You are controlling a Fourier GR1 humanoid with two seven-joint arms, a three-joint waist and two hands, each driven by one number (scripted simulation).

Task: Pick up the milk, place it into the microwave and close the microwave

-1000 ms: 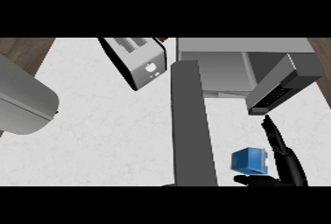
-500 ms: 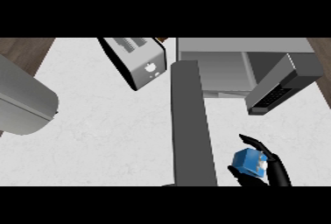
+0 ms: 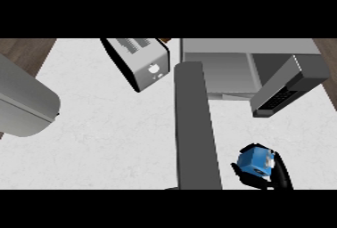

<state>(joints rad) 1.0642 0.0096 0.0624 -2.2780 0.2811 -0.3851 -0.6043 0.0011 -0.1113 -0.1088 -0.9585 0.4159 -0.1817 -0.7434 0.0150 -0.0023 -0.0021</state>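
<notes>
The milk [image 3: 254, 161] is a small blue carton on the white counter [image 3: 112, 142] at the lower right, just right of the open microwave door [image 3: 196, 129]. My right hand [image 3: 281, 174] comes in from the lower edge and is shut on the carton, with fingers on its right side and the thumb on its lower left. The microwave [image 3: 223, 71] stands at the back right with its grey cavity exposed. My left hand does not show.
A silver toaster [image 3: 139, 62] stands tilted at the back, left of the microwave. A dark panel with buttons [image 3: 286, 89] juts out at the microwave's right side. A big grey rounded object [image 3: 23, 104] fills the left edge.
My right hand's fingers were straight beside the carton one second ago. They have since curled round it, and the carton has shifted slightly.
</notes>
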